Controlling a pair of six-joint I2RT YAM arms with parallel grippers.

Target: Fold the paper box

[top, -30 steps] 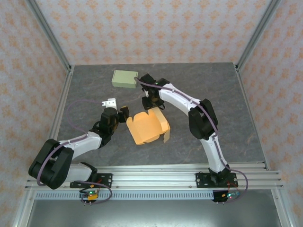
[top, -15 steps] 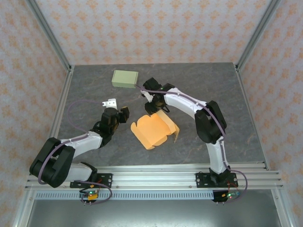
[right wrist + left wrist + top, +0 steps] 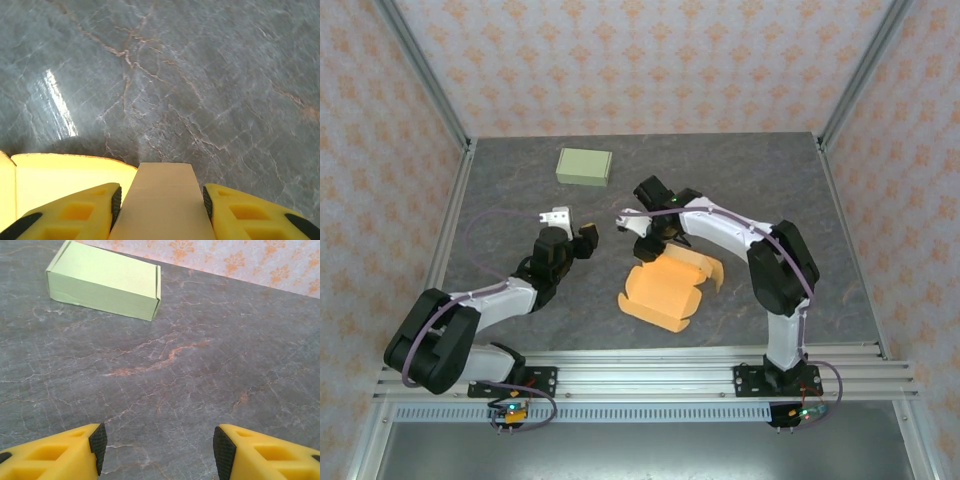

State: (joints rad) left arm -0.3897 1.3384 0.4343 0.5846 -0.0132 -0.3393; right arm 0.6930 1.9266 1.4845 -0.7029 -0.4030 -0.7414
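The orange paper box (image 3: 665,292) lies partly folded on the grey table, its flaps standing up on the right side. My right gripper (image 3: 649,248) is at its far edge, shut on one flap. In the right wrist view this tan flap (image 3: 162,200) fills the gap between both pads of the right gripper (image 3: 160,202), with the box's yellow-orange inside (image 3: 60,177) to the left. My left gripper (image 3: 584,238) hovers open to the left of the box, apart from it. In the left wrist view the left gripper (image 3: 160,445) has bare table between its fingers.
A closed pale green box (image 3: 584,166) sits at the back of the table, also seen in the left wrist view as the green box (image 3: 105,280) at upper left. Metal frame posts (image 3: 430,80) and patterned walls bound the table on three sides.
My right gripper has dragged the orange box right and toward the near edge, turning it, with the flap still held. The left arm has stayed where it was.
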